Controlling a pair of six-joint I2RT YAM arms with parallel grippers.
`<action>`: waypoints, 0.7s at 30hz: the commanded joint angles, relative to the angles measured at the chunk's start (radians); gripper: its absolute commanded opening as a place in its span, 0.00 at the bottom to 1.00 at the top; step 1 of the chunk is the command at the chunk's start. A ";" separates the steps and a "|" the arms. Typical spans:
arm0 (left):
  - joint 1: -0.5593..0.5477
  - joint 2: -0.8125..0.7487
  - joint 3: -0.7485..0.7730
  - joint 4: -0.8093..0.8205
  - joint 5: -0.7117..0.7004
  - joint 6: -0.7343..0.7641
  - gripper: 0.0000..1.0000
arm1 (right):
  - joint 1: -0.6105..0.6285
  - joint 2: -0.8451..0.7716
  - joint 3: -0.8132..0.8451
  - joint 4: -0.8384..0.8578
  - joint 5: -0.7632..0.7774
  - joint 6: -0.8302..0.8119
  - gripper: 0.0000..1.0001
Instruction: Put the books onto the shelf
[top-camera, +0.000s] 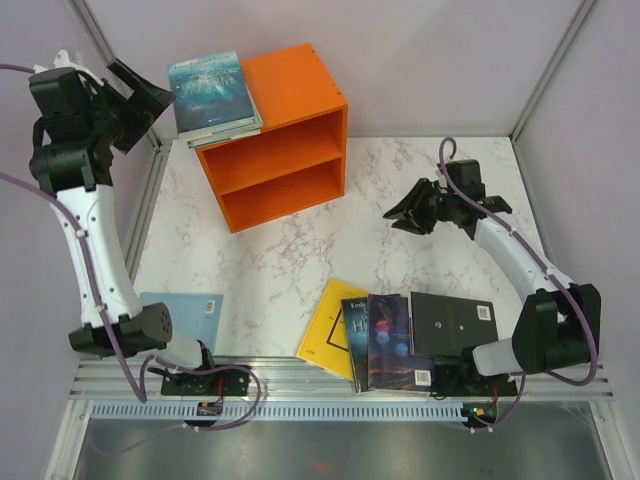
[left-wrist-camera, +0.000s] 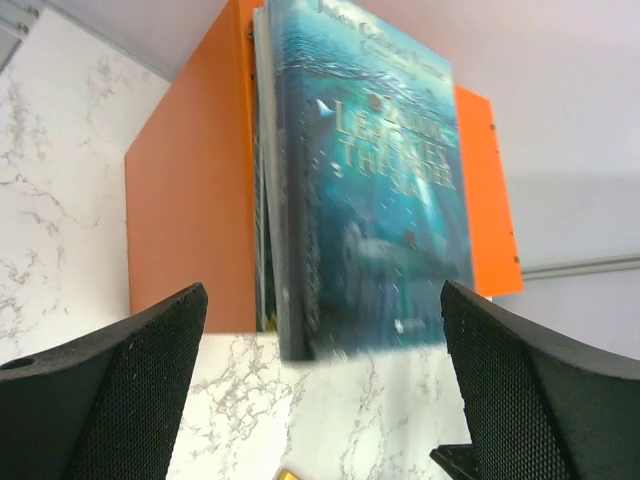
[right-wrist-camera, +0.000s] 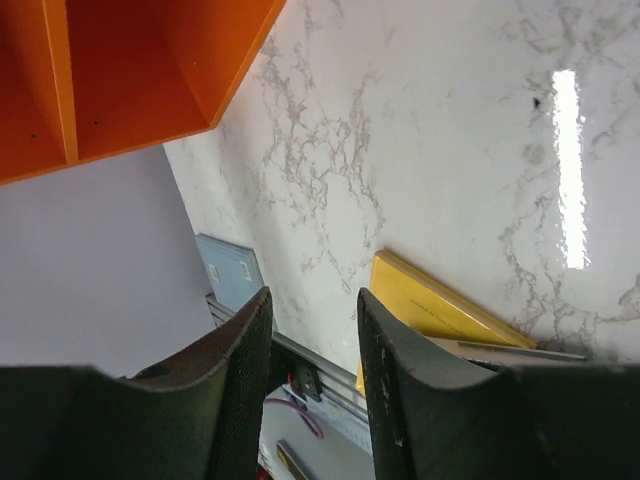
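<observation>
**Fingers wide at the shelf top, more books waiting**

Fingers (left-wrist-camera: 120, 390) of the left gripper (top-camera: 148, 92) stand spread wide and hold nothing. They sit just off the end of a stack (top-camera: 225, 128) that lies flat on top of the shelf (top-camera: 300, 80), with a teal book (top-camera: 210, 88) uppermost. That spread leaves room to draw away without dragging the stack. The stack seems to overhang the shelf's left edge and might tip if nudged.

Over the table (top-camera: 300, 250), the right gripper (top-camera: 408, 214) hangs between the shelf and the loose books. Its fingers (right-wrist-camera: 420, 400) are partly apart with nothing between them, a gap that would suit a thin cover.

Near it lie a yellow book (top-camera: 325, 330), overlapping dark books (top-camera: 388, 340) and a black book (top-camera: 452, 322). A light-blue book (top-camera: 190, 312) lies by the left arm's base. I judge the job under half done.
</observation>
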 joint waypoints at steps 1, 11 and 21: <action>-0.015 -0.187 -0.001 -0.051 -0.090 0.050 1.00 | 0.078 0.065 0.119 -0.115 0.070 -0.127 0.45; -0.463 -0.403 -0.394 -0.096 -0.167 0.047 0.96 | 0.136 0.180 0.192 -0.313 0.277 -0.270 0.45; -0.704 -0.587 -1.300 0.622 0.382 -0.150 1.00 | 0.136 0.249 0.226 -0.416 0.313 -0.316 0.47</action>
